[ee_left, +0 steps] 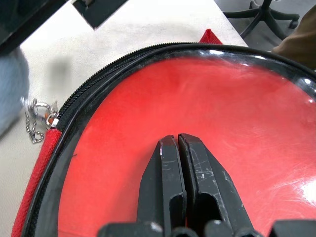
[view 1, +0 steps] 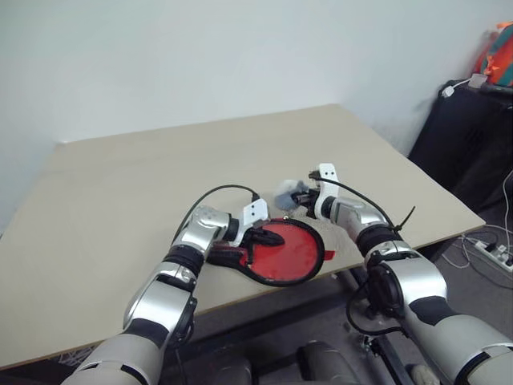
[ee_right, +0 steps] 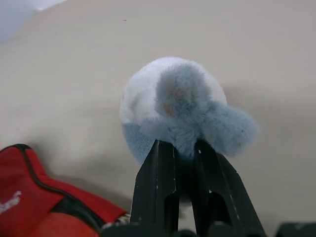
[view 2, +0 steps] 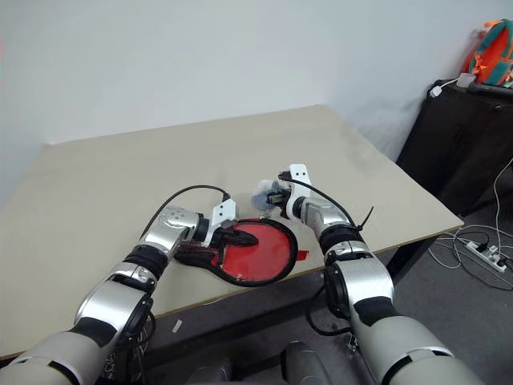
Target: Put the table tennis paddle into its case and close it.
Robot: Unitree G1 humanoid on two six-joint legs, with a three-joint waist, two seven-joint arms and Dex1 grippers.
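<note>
The case [view 1: 284, 253] lies flat near the table's front edge, clear side up, with red showing through the plastic [ee_left: 222, 123]. Whether that red is the table tennis paddle I cannot tell. My left gripper [view 1: 268, 237] is shut, its tips resting on the clear face [ee_left: 177, 140] with nothing between them. A fluffy grey-white ball [ee_right: 173, 94] hangs by a small chain [ee_left: 37, 121] from the zipper end at the case's rim. My right gripper [ee_right: 185, 148] is shut on this ball just beyond the case's far edge [view 1: 298, 195]. A small red tab [view 1: 329, 256] sticks out at the case's right.
The beige table [view 1: 144, 192] stretches wide behind and to the left of the case. A black cabinet [view 1: 469, 136] with an orange bag [view 1: 501, 52] stands to the right. A power strip [view 1: 489, 253] and cables lie on the floor there.
</note>
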